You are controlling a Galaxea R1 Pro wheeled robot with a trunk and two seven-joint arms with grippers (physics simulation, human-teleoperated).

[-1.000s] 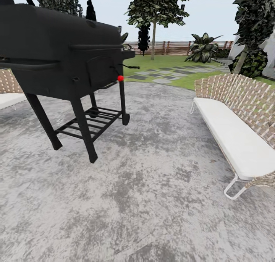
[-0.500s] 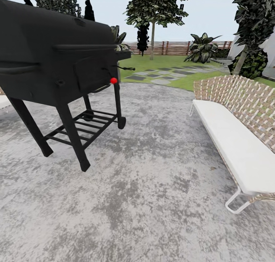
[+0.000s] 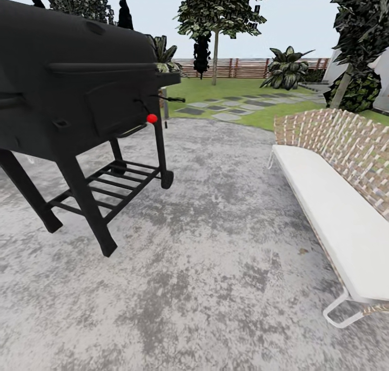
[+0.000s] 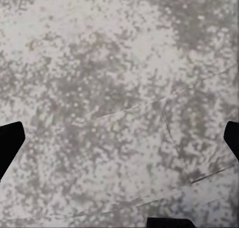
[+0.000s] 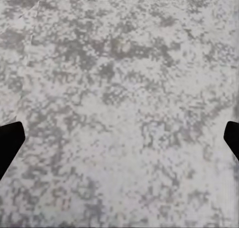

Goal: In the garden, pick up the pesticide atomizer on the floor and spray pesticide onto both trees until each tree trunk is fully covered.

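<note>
I see a grey patio, both grippers spread open over paving.
Black grill (image 3: 75,90) upper left, white bench (image 3: 335,209) right; left gripper (image 4: 119,143), right gripper (image 5: 119,138).

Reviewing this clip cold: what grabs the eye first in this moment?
A big black barrel grill on legs dominates the left of the head view, with a small red knob on its side. At the right stands a woven bench with a white cushion, both on mottled grey paving. Beyond lie a green lawn, a slatted fence and a thin-trunked tree.
</note>
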